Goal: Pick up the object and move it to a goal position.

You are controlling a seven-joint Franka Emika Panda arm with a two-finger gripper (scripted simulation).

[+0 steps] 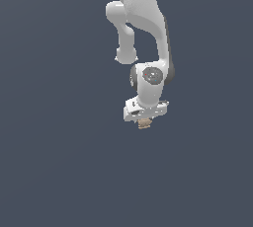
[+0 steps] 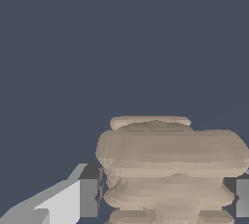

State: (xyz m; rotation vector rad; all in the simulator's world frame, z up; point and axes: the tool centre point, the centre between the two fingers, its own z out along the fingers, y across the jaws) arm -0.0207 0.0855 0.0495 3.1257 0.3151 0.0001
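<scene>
1. The object (image 2: 170, 169), tan, lumpy and banded, sits between the fingers (image 2: 87, 197).
2. It looks light, rigid and ridged; its mid-bands suit gripping.
3. The gripper (image 1: 144, 120) appears clamped on it, pads at both flanks.

The only carrying surface in view is a flat, uniform slate-blue ground (image 1: 54, 171) that fills the exterior view from edge to edge, with no rim, seam or marking. The same plain dark blue-grey surface (image 2: 73, 47) fills the background of the wrist view. Whether the small tan object (image 1: 144, 123), just toward six o'clock of the frame's centre, rests on this ground cannot be told.
</scene>
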